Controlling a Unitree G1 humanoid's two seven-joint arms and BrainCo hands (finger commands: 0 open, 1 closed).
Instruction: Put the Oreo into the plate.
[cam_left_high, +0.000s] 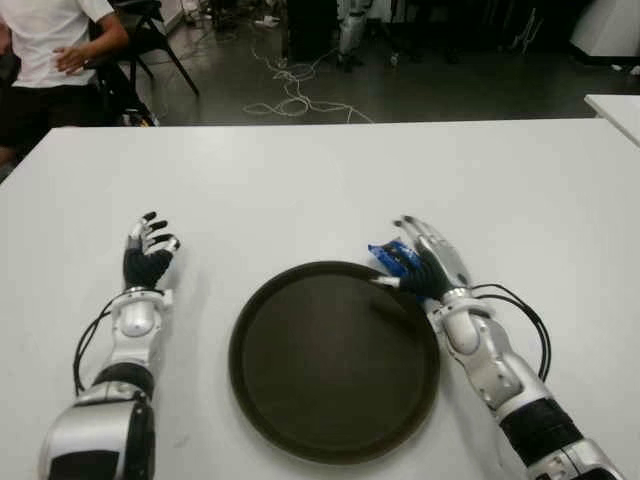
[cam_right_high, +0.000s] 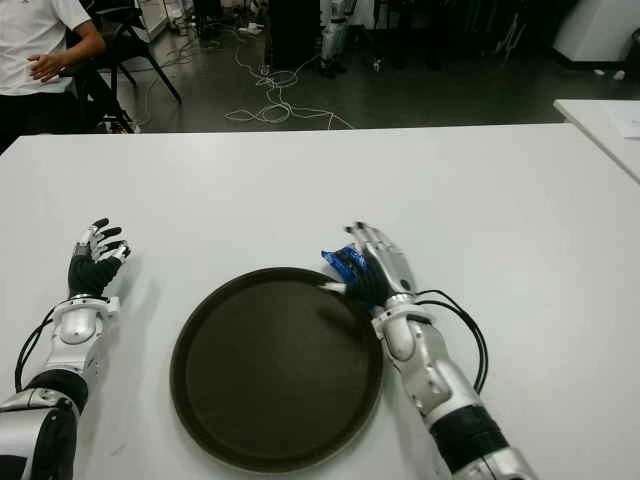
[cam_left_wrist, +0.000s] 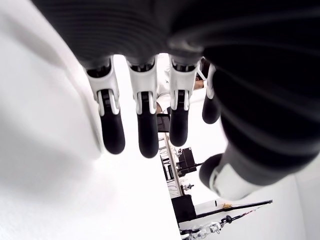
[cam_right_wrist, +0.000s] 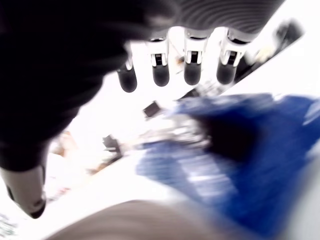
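We see the right hand just beyond the far right rim of the plate, fingers loosely extended, with the blue Oreo pack against its palm side, touching the rim; a firm grip cannot be confirmed. The left hand shows left of the plate on the white table, fingers relaxed, holding nothing.

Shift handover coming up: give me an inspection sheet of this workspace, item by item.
Surface: white table, bare apart from the job's things.
Job's things: blue Oreo packet at the right hand, beside the dark round plate's far right rim; plate holds nothing.
Clutter: nothing seen.
Hands: right hand against the packet, grasp unclear; left hand left of the plate, fingers relaxed.
Cables: black cable looped at the right forearm; cords on floor.
Surroundings: seated person, far left.
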